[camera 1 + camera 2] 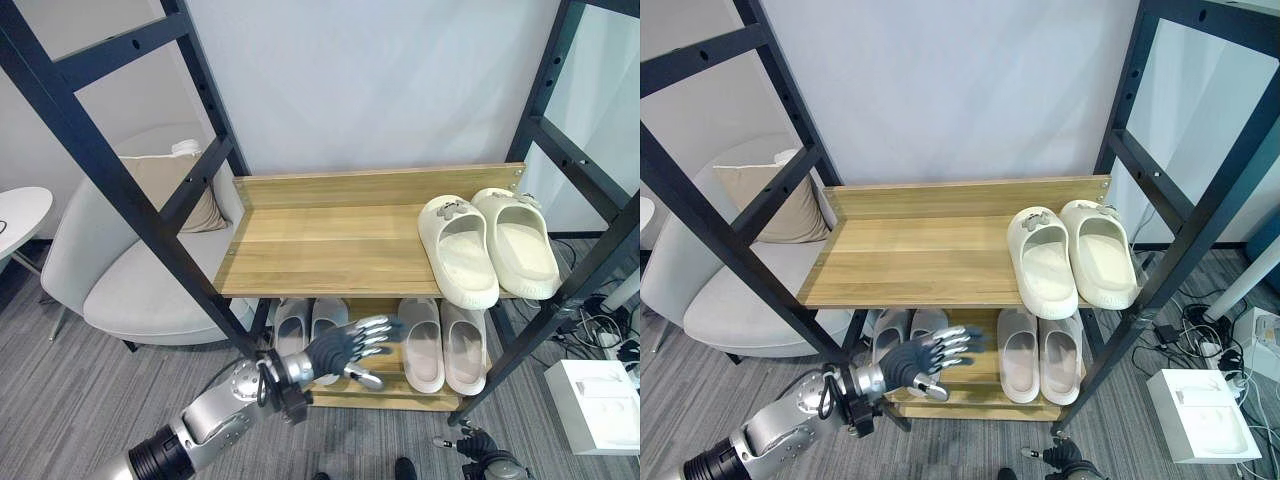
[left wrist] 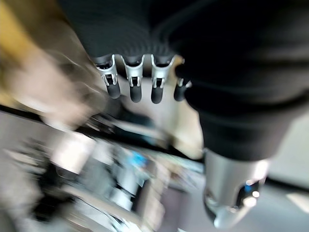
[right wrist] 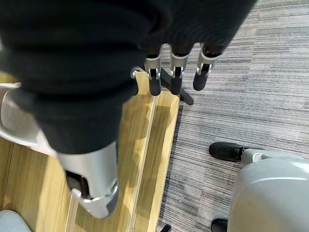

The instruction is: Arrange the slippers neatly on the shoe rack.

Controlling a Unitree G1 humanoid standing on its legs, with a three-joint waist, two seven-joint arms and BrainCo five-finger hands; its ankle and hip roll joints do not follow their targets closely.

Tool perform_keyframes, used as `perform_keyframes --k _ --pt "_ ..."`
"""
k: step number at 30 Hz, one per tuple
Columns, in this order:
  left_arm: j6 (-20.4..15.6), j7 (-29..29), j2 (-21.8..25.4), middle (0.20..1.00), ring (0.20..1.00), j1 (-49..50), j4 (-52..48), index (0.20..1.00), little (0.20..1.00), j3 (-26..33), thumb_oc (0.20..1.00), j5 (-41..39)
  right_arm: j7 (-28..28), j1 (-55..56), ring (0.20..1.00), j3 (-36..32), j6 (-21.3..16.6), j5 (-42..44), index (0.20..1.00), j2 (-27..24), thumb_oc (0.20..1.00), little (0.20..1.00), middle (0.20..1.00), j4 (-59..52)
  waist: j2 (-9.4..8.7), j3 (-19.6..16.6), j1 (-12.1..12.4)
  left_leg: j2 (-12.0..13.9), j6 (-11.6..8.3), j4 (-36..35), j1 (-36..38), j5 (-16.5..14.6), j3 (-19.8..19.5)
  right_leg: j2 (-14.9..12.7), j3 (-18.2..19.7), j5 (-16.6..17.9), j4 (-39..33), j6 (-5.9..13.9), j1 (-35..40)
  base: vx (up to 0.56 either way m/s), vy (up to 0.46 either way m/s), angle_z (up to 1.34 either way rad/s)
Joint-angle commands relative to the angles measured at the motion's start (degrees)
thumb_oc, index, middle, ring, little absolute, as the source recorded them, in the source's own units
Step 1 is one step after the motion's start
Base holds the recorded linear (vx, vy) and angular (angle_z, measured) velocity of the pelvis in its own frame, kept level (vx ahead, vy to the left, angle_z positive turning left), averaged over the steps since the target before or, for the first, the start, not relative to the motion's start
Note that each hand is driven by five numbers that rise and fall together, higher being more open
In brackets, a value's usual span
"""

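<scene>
Wooden shoe rack [image 1: 330, 250]: left robot hand [image 1: 345, 350], fingers spread and empty, moves in front of grey slippers [image 1: 308, 322], likely light, pliable, best gripped by the closed upper.

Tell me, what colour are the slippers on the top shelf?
The pair of slippers is cream, off-white. It shows best in the left eye view.

Shoe rack [image 1: 330, 240] shelves grained wood, matt; frame black metal. Slippers [image 1: 487, 245] smooth matt foam-like plastic. Armchair [image 1: 120, 270] grey cloth. Floor [image 3: 241, 96] ribbed grey carpet.
</scene>
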Motion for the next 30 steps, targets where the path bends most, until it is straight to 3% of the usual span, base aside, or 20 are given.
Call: perform_keyframes --k 1,8,13,14,15,18,22,30 --pt "-3.2 1.5 0.4 1.000 1.000 -0.3 0.5 1.000 1.000 2.4 1.000 8.2 0.7 -2.7 1.000 1.7 -1.7 1.2 1.000 0.6 1.000 1.000 1.000 -1.4 -3.32 1.4 0.7 0.7 -1.20 0.1 0.7 -0.9 -0.7 -1.5 0.4 -7.5 0.1 2.63 3.9 0.04 -0.004 0.00" --pt "-3.7 6.0 -4.4 1.000 1.000 7.0 18.5 1.000 1.000 9.4 1.000 13.6 1.9 0.8 1.000 1.3 -1.3 3.0 1.000 -1.2 1.000 1.000 1.000 -4.9 -3.44 1.4 0.5 0.8 -1.27 0.1 1.0 -1.1 -0.6 -1.5 0.5 -7.7 0.1 2.59 4.1 0.00 -0.001 0.00" --pt "-3.6 12.7 -15.7 1.000 1.000 7.0 41.7 1.000 1.000 18.1 1.000 17.9 1.6 1.3 1.000 -0.5 -1.0 3.6 1.000 -1.1 1.000 1.000 1.000 -2.8 -3.56 1.3 0.4 0.9 -1.28 0.1 0.8 -0.8 -0.7 -1.5 0.1 -7.6 0.1 2.42 3.9 -0.01 -0.002 0.01" --pt "-3.8 12.7 -15.9 1.000 1.000 6.8 42.0 1.000 1.000 18.1 1.000 18.0 1.6 1.2 1.000 -0.5 -1.0 3.6 1.000 -1.2 1.000 1.000 1.000 -2.7 -3.48 1.4 0.3 0.9 -1.28 0.1 0.8 -0.8 -0.7 -1.5 0.0 -7.6 0.1 2.42 3.9 0.00 0.000 0.00" --pt "-3.9 14.8 -19.0 1.000 1.000 5.1 49.7 1.000 1.000 20.6 1.000 19.5 1.4 0.8 1.000 -1.4 -1.2 4.3 1.000 -1.1 1.000 1.000 1.000 -1.6 -3.57 1.2 0.4 0.9 -1.26 0.1 0.9 -0.8 -0.7 -1.4 0.0 -7.6 0.1 2.34 4.0 0.00 0.000 0.00" --pt "-4.5 17.8 -22.3 1.000 1.000 2.4 58.3 1.000 1.000 24.3 1.000 22.2 1.5 -0.1 1.000 -1.7 -1.5 5.3 1.000 -0.5 1.000 1.000 1.000 -1.2 -3.80 1.0 0.5 0.9 -1.25 0.1 1.0 -0.8 -0.7 -1.4 0.0 -7.6 0.1 2.24 4.1 0.00 0.000 0.00" --pt "-5.0 20.2 -24.6 1.000 1.000 0.3 63.7 1.000 1.000 27.9 1.000 20.5 1.5 -1.0 1.000 -2.0 -2.3 6.8 1.000 -0.1 1.000 1.000 1.000 -1.9 -4.18 0.9 0.7 0.9 -1.26 0.1 1.3 -0.9 -0.6 -1.3 0.0 -7.7 0.1 2.17 4.4 0.00 0.000 0.00" --pt "-6.1 21.1 -26.1 1.000 1.000 0.0 63.2 1.000 1.000 29.6 1.000 17.5 3.0 2.5 1.000 -4.3 -3.7 9.6 1.000 0.1 1.000 1.000 1.000 -1.9 -4.50 0.9 0.5 0.9 -1.27 0.1 1.8 -1.2 -0.2 -1.4 0.3 -7.6 0.1 2.24 4.6 0.00 0.001 0.00"
